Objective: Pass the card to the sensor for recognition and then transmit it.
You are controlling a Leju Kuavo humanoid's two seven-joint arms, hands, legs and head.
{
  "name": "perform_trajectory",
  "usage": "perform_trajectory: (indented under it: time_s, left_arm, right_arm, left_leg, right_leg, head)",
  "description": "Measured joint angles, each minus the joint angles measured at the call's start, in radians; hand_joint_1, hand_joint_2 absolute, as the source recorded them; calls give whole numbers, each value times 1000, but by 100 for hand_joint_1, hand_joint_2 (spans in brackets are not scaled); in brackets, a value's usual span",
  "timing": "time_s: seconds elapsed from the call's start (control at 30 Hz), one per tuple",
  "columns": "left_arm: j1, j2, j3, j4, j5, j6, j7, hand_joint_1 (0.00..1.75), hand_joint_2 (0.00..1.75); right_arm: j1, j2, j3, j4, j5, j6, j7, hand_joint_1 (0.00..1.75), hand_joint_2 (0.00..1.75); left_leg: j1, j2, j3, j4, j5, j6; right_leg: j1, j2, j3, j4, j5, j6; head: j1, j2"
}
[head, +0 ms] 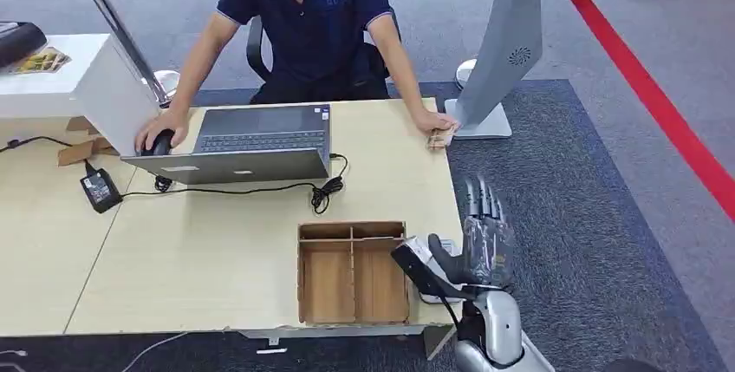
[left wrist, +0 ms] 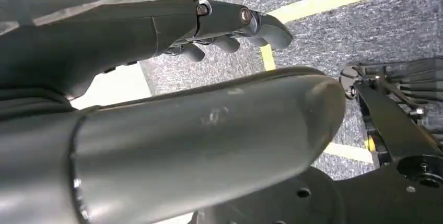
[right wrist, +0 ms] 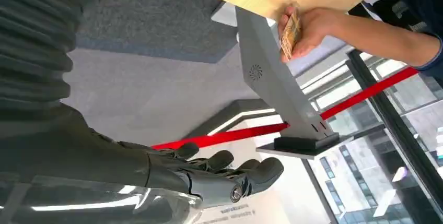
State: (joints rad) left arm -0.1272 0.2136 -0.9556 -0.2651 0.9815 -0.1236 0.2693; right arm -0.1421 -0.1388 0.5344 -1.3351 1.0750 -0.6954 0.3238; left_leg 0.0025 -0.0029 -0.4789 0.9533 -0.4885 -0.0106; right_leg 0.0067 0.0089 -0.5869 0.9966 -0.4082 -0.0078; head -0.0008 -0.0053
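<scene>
Matt wooden table [head: 217, 251], rough grey carpet [head: 572, 216]

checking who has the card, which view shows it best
The right wrist view: the card is close, held edge-on in the person's hand. The head view shows it small under that hand at the table corner. The left wrist view faces the floor.

Head view: even, bright overhead light, no hard shadows; soft shadow under laptop [head: 234, 142] on tabletop [head: 199, 251]. Slight softness overall, mild curve toward edges. Left wrist view: left hand [left wrist: 172, 31] close, blurred, pale sheen along grey cover. Right wrist view: strong daylight through windows [right wrist: 397, 145] beyond stand [right wrist: 277, 85], washed out; right hand [right wrist: 209, 174] dim, glare on cover.
</scene>
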Motion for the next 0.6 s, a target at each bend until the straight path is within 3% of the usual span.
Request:
perform_trajectory:
  time_s: [0.6]
  left_arm:
    - [0, -2, 0, 0, 6, 7, -2, 0, 0]
  right_arm:
    - [7, -28, 99, -71, -18, 49, -5, 0, 175]
  left_leg:
    - [0, 0, 0, 0, 0, 0]
  right_leg:
    - [0, 0, 0, 0, 0, 0]
  head:
    - [0, 0]
